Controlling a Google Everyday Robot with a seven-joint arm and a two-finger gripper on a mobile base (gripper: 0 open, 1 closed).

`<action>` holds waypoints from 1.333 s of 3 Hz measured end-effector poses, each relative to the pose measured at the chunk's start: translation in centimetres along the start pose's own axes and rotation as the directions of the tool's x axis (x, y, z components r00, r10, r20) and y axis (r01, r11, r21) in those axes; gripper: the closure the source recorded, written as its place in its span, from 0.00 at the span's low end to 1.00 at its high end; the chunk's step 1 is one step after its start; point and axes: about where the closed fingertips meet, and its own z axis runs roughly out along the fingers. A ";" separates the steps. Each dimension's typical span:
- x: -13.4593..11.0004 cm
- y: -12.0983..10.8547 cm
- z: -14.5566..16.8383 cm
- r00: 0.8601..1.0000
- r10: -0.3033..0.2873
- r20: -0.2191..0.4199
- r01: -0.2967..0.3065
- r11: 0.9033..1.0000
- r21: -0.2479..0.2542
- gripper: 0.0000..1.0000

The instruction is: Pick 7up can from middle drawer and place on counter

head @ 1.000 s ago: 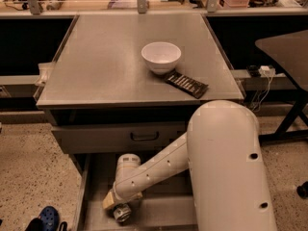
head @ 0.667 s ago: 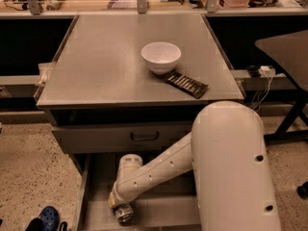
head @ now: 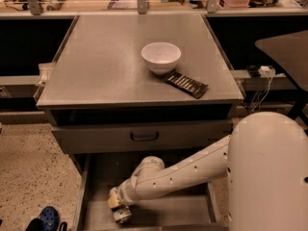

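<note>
The middle drawer (head: 178, 211) is pulled open at the bottom of the view, with its grey floor showing. My arm reaches down into it from the right. My gripper (head: 118, 207) is low over the drawer's front left part. A small round silver end (head: 123, 216), which looks like the 7up can, sits right at the gripper's tip; its sides are hidden. The counter (head: 106, 66) is the flat grey top above.
A white bowl (head: 161, 57) and a dark flat packet (head: 186, 84) lie on the counter. A shut drawer front with a black handle (head: 144, 136) is above the open drawer. A blue shoe (head: 48, 218) is on the floor at left. A dark table (head: 286, 47) stands at right.
My arm has shifted a little in the drawer. The silver end at the gripper's tip has barely moved.
</note>
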 end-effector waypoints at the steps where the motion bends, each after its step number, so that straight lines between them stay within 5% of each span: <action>1: -0.3 -2.2 -3.1 0.998 -0.009 -0.058 0.015 0.995 0.098 1.00; 2: 1.2 -4.3 -8.3 0.994 -0.008 -0.105 0.021 0.991 0.128 1.00; 3: 5.8 -6.1 -14.5 0.990 0.002 -0.139 0.020 0.987 0.161 1.00; 4: 10.7 -8.7 -20.5 0.982 -0.101 -0.158 0.127 0.978 0.167 1.00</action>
